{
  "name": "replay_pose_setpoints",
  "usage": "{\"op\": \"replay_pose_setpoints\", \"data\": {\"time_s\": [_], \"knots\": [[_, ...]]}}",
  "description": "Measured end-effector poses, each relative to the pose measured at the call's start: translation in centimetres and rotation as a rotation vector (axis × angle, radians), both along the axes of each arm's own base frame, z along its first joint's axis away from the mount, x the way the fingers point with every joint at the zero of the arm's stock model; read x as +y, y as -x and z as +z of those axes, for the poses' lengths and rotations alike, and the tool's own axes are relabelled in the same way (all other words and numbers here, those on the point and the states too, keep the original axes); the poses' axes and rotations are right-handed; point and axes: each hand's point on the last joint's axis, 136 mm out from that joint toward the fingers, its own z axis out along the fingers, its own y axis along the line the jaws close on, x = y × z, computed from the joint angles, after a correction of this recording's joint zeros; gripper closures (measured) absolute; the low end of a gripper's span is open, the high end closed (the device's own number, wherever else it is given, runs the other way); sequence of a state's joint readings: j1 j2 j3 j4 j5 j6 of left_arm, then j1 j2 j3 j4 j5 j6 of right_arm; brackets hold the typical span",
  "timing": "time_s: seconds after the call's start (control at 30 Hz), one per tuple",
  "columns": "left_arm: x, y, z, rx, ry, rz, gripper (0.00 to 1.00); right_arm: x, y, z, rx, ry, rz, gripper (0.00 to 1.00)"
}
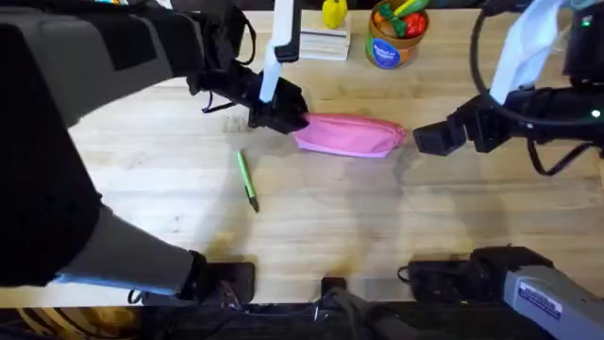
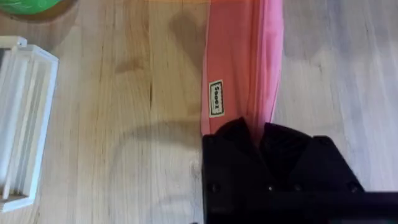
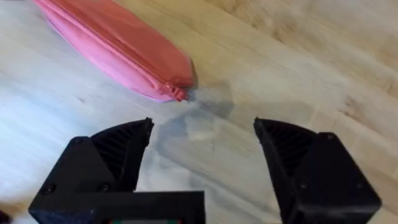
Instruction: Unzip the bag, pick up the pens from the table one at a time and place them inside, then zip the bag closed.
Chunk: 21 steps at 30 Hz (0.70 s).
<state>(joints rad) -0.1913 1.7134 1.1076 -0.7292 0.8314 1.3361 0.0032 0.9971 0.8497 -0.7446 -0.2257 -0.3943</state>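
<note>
I have my left gripper (image 1: 280, 115) clamped on the bag's (image 1: 351, 133) left end; my right gripper (image 1: 427, 139) hangs apart just beside its right end.

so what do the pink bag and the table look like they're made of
The bag looks like soft matte woven fabric: it sags, creases, and carries a small sewn label. The table looks like light wood with a smooth satin finish, showing grain and plank seams.

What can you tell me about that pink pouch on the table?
The pouch is a soft, oblong pink fabric case lying flat on the wooden table, its zipper shut along the top, with a small label near one end. The left gripper pinches that end; the right gripper hovers open just off the other end.
</note>
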Motion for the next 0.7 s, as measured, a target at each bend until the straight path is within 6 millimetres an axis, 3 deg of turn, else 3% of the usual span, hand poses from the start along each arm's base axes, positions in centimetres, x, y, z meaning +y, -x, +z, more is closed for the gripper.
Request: {"op": "replay_pose_setpoints", "data": {"time_s": [0.17, 0.37, 0.57, 0.7], "knots": [[0.0, 0.0, 0.0, 0.0, 0.0, 0.0, 0.955, -0.1, -0.4, -2.1, 0.055, 0.063, 0.091, 0.008], [0.0, 0.0, 0.0, 0.0, 0.0, 0.0, 0.955, 0.6, -0.3, -4.3, 0.069, 0.192, 0.356, 0.008], [0.0, 0.0, 0.0, 0.0, 0.0, 0.0, 0.956, 2.2, 0.1, -4.8, 0.006, 0.271, 0.649, 0.008], [0.0, 0.0, 0.0, 0.0, 0.0, 0.0, 0.956, 2.7, 0.7, -5.3, 0.005, 0.28, 0.74, 0.008]]}}
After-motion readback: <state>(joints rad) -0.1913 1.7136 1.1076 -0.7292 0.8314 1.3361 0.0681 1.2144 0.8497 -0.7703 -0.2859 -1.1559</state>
